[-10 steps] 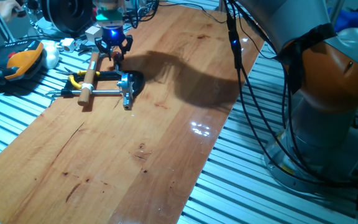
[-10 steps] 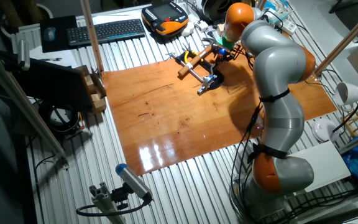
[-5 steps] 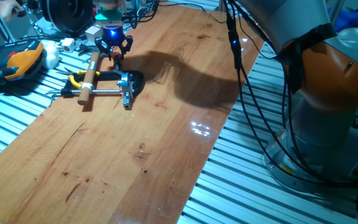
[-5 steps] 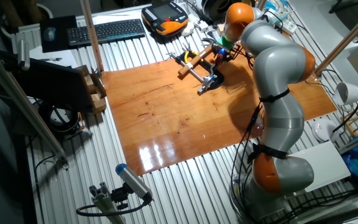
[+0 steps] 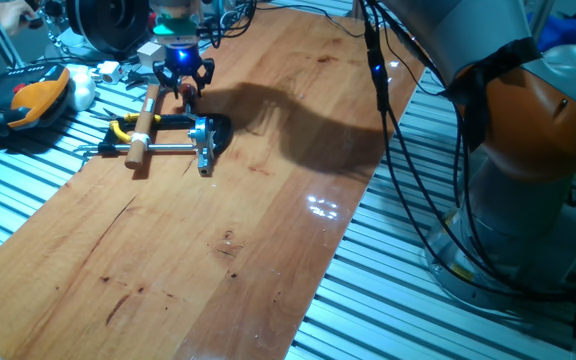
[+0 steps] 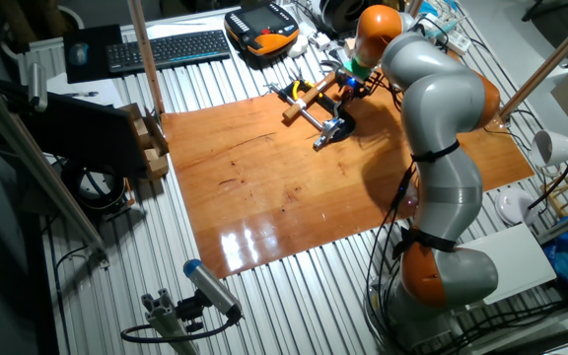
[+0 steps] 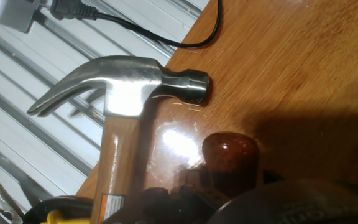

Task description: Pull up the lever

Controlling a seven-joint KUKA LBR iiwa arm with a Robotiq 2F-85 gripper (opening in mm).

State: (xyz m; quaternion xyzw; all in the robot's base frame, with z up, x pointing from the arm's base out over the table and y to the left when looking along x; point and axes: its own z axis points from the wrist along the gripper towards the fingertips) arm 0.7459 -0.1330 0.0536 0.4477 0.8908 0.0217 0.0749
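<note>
The lever (image 5: 185, 92), reddish-brown, stands between the spread fingers of the open claw (image 5: 182, 84) near the bench's (image 5: 268, 200) far left corner.

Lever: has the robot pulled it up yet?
Not yet, it seems. Done: the gripper is at the lever, whose reddish end shows close in the hand view beside the hammer head. In hand: getting a grip; the fingers are not closed yet. Left: the pull upward.
</note>
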